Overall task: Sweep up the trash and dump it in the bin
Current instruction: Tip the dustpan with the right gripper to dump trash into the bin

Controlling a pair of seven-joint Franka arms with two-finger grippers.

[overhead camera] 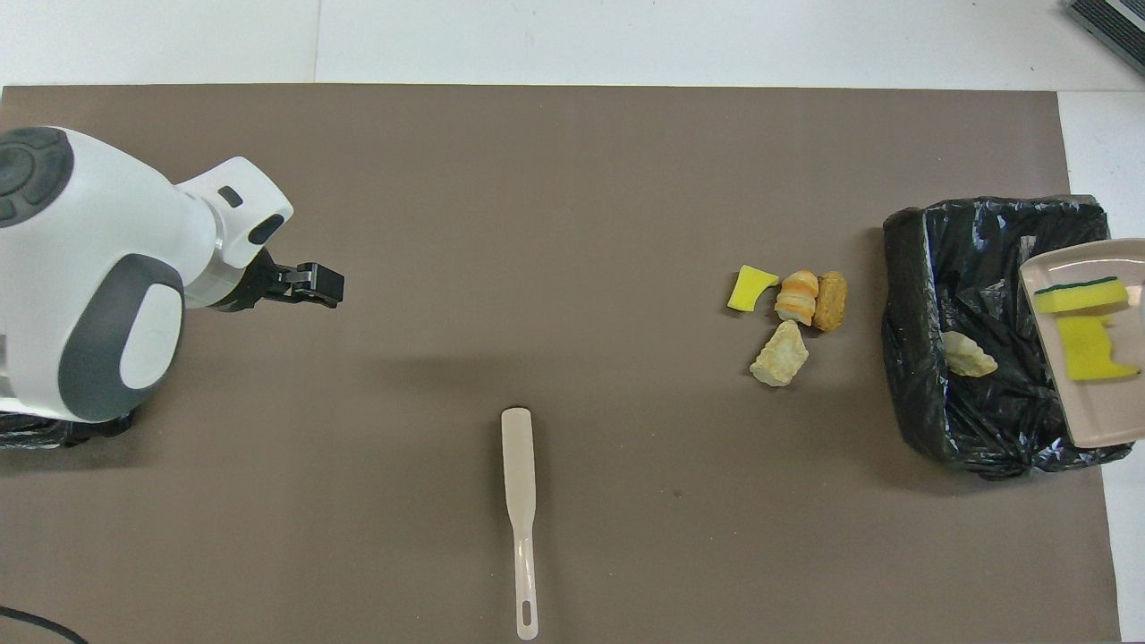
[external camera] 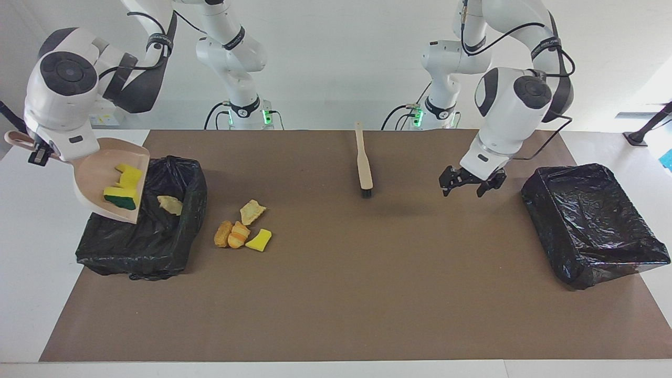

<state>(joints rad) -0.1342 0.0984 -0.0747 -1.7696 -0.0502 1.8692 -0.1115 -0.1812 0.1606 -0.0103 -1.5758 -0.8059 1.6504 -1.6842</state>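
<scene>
My right gripper [external camera: 40, 153] is shut on the handle of the beige dustpan [external camera: 100, 173], held tilted over the black-lined bin [external camera: 142, 247] at the right arm's end of the table. Two yellow sponge chunks lie in the dustpan [overhead camera: 1096, 407], one with a green scrub face [external camera: 122, 199]. A pale scrap [external camera: 170, 205] lies in the bin [overhead camera: 921, 268]. Beside the bin on the mat lie a yellow sponge chunk [external camera: 259, 240], two orange-brown pieces [external camera: 231, 234] and a pale piece [external camera: 252, 211]. My left gripper [external camera: 471, 184] is open and empty above the mat.
A brush [external camera: 363, 168] with a long pale handle lies on the brown mat near the robots, also seen in the overhead view [overhead camera: 519, 483]. A second black-lined bin [external camera: 593, 231] stands at the left arm's end of the table.
</scene>
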